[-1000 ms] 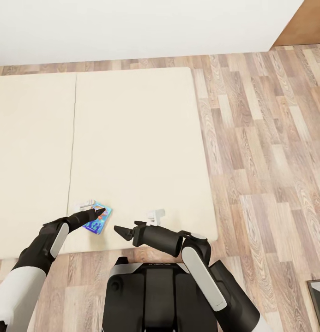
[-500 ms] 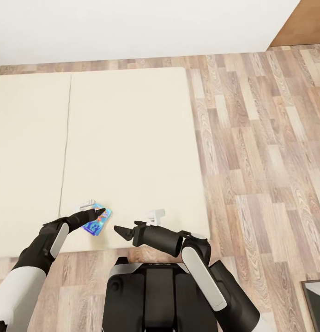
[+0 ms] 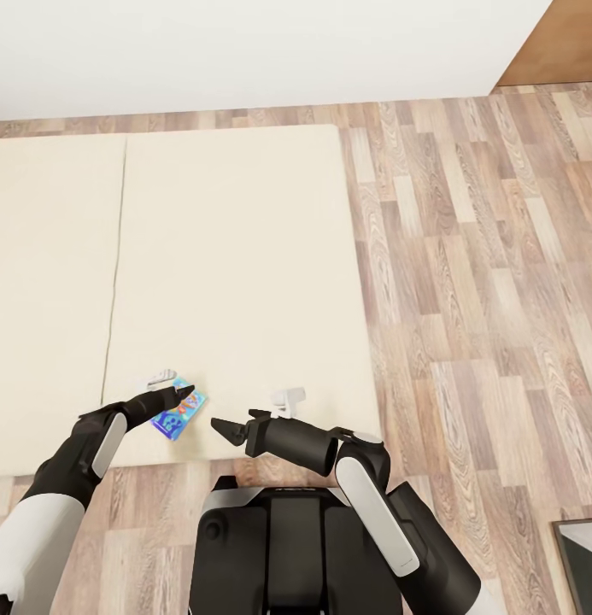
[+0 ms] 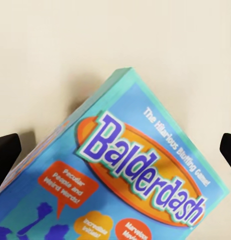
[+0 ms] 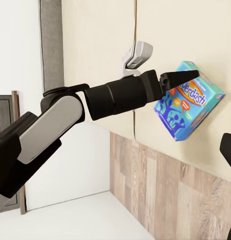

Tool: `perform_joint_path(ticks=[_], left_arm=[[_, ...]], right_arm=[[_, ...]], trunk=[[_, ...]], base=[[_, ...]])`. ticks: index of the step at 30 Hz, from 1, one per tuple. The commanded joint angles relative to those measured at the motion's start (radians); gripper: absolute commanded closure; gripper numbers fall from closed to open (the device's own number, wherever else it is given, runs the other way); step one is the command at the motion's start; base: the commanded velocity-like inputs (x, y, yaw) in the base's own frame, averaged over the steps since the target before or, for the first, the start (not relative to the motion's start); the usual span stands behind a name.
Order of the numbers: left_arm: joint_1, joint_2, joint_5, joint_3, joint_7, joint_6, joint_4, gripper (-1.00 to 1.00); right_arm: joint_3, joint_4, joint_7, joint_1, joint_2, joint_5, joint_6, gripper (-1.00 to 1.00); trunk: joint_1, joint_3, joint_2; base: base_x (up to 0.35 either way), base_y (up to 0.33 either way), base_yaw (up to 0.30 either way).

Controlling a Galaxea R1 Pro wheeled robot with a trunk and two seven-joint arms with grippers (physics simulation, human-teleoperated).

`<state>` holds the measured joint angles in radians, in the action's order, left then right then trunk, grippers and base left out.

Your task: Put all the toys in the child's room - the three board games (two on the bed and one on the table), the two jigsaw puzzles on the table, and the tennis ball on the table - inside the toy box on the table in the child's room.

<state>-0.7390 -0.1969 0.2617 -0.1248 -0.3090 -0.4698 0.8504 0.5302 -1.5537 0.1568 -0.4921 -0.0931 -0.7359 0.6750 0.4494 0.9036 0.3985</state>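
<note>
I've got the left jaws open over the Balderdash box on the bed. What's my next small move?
Probably keep turning the base away from the bed toward the table. The left gripper is open over the Balderdash box, which lies ungripped on the mattress, and the right gripper hangs open and free. No toy box is visible from here.

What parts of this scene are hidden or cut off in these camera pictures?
- Balderdash box: its lower part runs off the left wrist view's edge.
- Same box in the head view: partly covered by the left gripper.
- Dark framed thing: cut by the head view's corner.
</note>
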Motion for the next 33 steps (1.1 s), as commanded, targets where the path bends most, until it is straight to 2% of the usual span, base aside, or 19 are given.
perform_joint_path(ticks=[1, 10, 33], left_arm=[[0.000, 0.001, 0.007, -0.002, -0.002, -0.009, 0.001, -1.00], [0.000, -0.001, 0.007, -0.002, -0.001, -0.009, 0.001, -1.00], [0.001, -0.004, 0.006, -0.007, -0.001, -0.009, 0.001, -1.00]], right_arm=[[-0.001, 0.000, 0.003, 0.000, 0.000, 0.001, 0.005, -1.00], [-0.001, 0.000, 0.003, 0.000, 0.000, 0.001, 0.005, -1.00], [-0.001, 0.000, 0.003, 0.000, 0.000, 0.002, 0.005, -1.00]], trunk=[[0.001, 0.001, 0.002], [0.001, 0.001, 0.002], [0.001, 0.001, 0.002]], base=[[0.000, -0.034, 0.000], [0.000, -0.152, 0.000], [0.029, -0.031, 0.000]])
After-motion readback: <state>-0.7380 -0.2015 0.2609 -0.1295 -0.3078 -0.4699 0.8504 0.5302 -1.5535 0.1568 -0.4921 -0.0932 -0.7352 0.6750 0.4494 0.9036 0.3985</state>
